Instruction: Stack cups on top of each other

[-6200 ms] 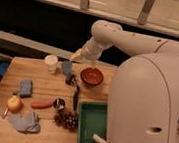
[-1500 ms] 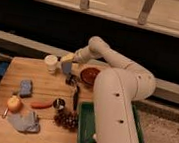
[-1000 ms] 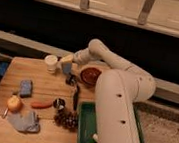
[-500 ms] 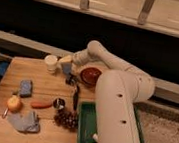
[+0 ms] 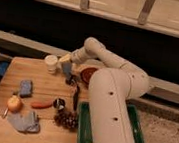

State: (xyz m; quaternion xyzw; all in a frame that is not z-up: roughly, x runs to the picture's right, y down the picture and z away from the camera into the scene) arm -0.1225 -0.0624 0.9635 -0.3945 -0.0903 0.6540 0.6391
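Right at the gripper, the grey-blue cup; white cup just beside.

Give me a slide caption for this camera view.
Robot's pincer at the grey-blue cup, beside the white cup, at a cluttered wooden table.

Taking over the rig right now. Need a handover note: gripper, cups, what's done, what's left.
Gripper: at the far side of the table, directly at the grey-blue cup.
Cups: white cup and grey-blue cup stand side by side, with the grey-blue one nearer the red-brown bowl.
Done: the arm has reached the cups, but nothing is stacked.
Left: lift one cup and set it on the other.
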